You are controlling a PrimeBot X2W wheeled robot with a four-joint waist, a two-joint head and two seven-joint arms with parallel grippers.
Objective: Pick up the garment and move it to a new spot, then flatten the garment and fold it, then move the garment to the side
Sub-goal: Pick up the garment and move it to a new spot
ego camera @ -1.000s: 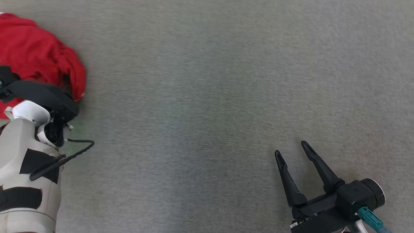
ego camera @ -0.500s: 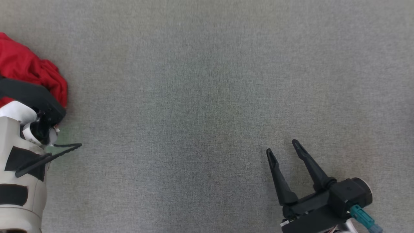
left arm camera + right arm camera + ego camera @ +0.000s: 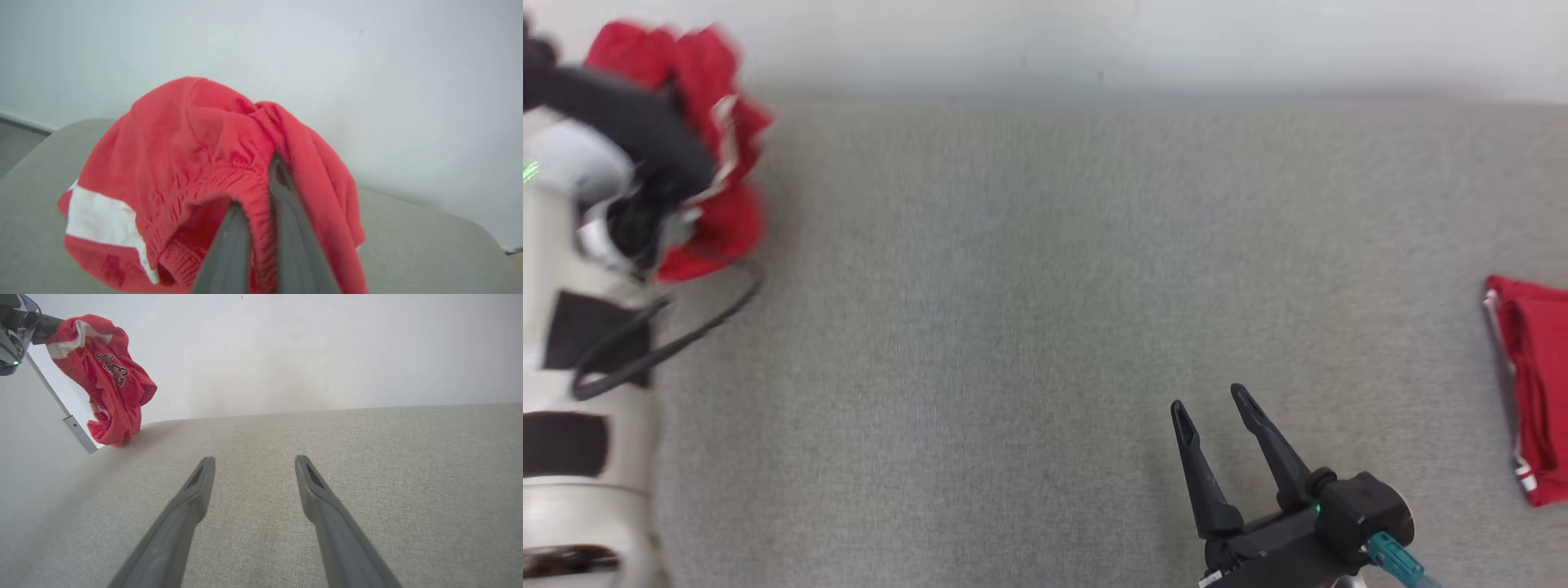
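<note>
Left gripper (image 3: 255, 183): pinching red garment (image 3: 184, 134), possibly shorts, at its elastic edge; garment hangs bunched.
Right gripper (image 3: 1209, 398): spread, empty, over grey surface (image 3: 1013, 327).
Second red cloth (image 3: 1531, 384): folded, far right.

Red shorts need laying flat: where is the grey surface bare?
Bare: the wide middle of the grey surface, between the red shorts in the left gripper and the right gripper. Crowded: the right edge, with a folded red garment.

red garment (image 3: 122, 396): dark printed lettering (image 3: 111, 371), crumpled, not legible; no other text readable.
</note>
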